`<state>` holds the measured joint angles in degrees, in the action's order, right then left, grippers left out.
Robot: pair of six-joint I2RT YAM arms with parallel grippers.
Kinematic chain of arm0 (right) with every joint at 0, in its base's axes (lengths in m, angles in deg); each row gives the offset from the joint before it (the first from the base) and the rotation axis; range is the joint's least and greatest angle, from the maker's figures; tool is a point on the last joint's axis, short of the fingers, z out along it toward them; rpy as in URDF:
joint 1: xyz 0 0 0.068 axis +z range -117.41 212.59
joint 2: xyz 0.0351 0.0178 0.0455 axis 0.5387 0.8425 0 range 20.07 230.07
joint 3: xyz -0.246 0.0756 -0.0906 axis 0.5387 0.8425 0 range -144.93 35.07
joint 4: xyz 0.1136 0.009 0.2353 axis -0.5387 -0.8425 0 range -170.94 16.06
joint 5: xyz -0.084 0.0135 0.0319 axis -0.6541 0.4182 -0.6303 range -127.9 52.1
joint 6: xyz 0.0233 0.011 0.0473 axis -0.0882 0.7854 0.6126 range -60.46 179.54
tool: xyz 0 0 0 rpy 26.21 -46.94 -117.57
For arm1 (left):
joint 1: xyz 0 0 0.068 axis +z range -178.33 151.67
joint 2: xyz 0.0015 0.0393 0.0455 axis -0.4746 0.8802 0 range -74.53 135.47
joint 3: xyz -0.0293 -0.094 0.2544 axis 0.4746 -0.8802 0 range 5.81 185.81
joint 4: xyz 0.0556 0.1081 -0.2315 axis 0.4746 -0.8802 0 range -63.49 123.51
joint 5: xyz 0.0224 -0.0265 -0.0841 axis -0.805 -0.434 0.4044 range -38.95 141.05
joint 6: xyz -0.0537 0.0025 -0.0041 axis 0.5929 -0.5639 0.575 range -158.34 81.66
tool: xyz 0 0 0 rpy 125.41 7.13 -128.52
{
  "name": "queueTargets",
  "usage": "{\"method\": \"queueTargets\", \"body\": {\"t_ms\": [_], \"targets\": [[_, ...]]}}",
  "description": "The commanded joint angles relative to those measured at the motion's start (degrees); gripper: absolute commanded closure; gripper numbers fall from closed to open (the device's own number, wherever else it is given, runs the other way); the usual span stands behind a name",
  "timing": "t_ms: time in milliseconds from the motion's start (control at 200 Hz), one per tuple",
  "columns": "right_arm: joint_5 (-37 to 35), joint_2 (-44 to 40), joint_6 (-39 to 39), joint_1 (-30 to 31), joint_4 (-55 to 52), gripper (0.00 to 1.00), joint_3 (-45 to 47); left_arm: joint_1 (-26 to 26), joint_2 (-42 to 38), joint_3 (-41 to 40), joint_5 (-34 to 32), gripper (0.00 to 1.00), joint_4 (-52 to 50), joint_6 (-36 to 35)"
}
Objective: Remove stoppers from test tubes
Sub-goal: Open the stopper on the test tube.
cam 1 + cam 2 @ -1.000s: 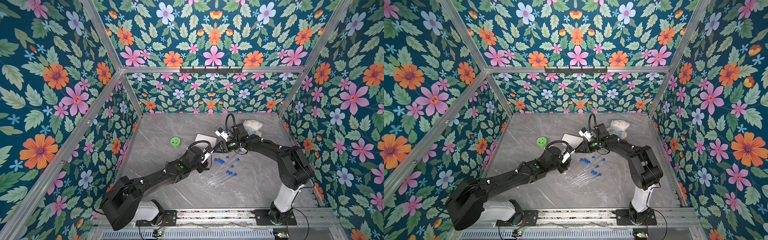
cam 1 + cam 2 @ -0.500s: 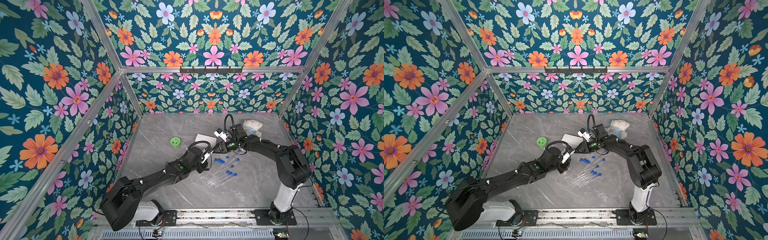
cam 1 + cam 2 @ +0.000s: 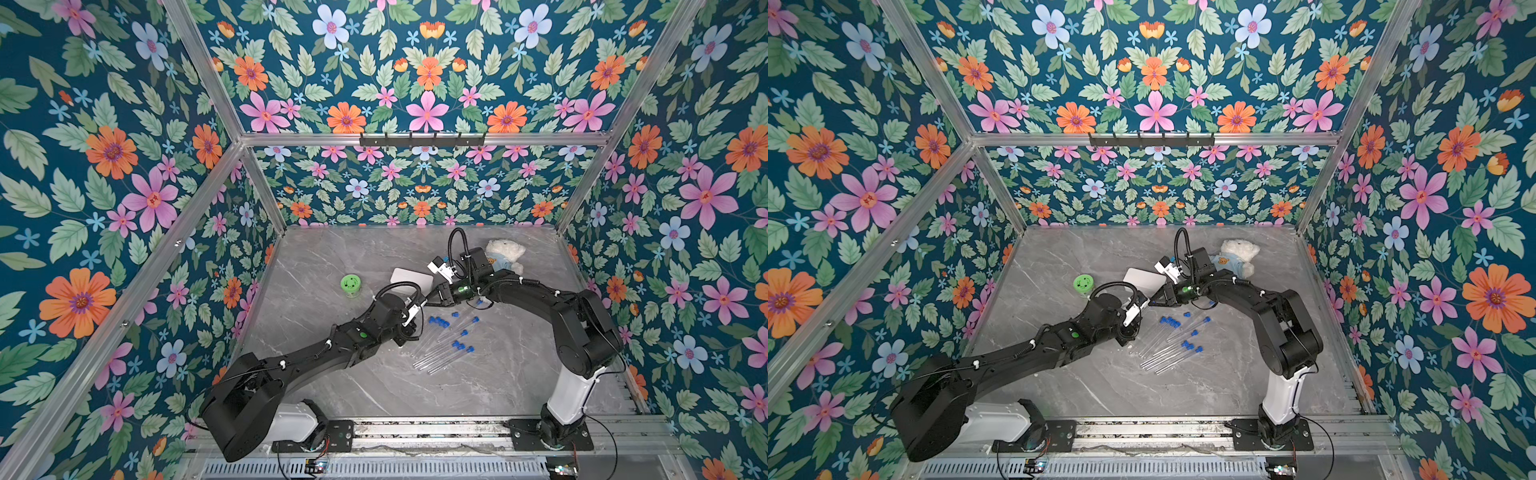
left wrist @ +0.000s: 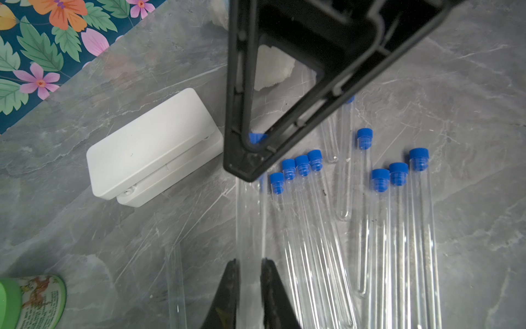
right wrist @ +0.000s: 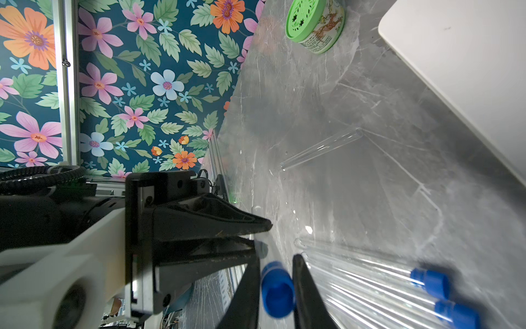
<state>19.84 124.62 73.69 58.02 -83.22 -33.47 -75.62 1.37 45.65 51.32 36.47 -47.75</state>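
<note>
Left gripper (image 4: 250, 270), clenched: its two black fingers pinch the held tube (image 4: 250, 216) low on the glass. The tube runs from them straight to the right gripper (image 5: 276, 273), whose fingers press on either side of the held stopper (image 5: 277, 290), a blue plug at that tube's mouth. I cannot tell whether the plug is still seated in the glass. Both grippers meet in the air above the table (image 3: 332, 257), just in front of the white box (image 3: 409, 277).

Surroundings, by size:
- **Table:** grey marble, walled with floral panels.
- **White box:** closed and lying flat toward the back. In both top views its right end is partly covered by the right wrist.
- **Plush toy (image 3: 505, 251):** white with a blue shirt, behind the right arm near the back wall.
- **Green-lidded tin (image 3: 351, 284):** upright, well apart to the left of the box.
- **Test tubes (image 3: 444, 349):** clear, lying loosely side by side on the table, on the near side of the spot where the grippers meet.
- **Stoppers (image 4: 418, 158):** blue, plugged into most of those tubes at the ends toward the box.
- **Bare tube (image 5: 321, 148):** lying alone between the tin and the pile.

Obstruction: from the left wrist, the right gripper's black frame covers the held tube's far end and part of the toy.

Change over the last second: I see both arms and the pile where they were. The right fingers have drawn in onto the plug.
</note>
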Motion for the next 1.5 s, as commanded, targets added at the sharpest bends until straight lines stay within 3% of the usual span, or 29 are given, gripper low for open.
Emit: {"method": "queueTargets", "body": {"t_ms": [0,550,920,1230,1495], "targets": [[0.15,-0.15,-0.88,0.08,-0.85,0.84,-0.37,0.0,0.11,0.21,-0.54,1.0,0.65,-0.68],[-4.63,-1.56,-3.43,-0.07,-4.43,0.95,-0.93,-0.74,0.81,0.75,-4.41,1.0,-1.68,-1.23],[-4.54,-4.7,0.7,-2.49,2.27,0.98,2.7,-1.05,1.44,1.15,-4.62,1.0,-2.26,-1.29],[-11.56,-5.63,-4.7,-1.39,-3.7,0.98,1.26,-1.13,2.1,2.42,-5.66,1.0,-4.05,-1.57],[-13.09,-6.01,-5.89,-1.08,-5.36,0.98,0.79,-1.3,3.56,3.59,-8.53,1.0,-6.08,-2.04]]}}
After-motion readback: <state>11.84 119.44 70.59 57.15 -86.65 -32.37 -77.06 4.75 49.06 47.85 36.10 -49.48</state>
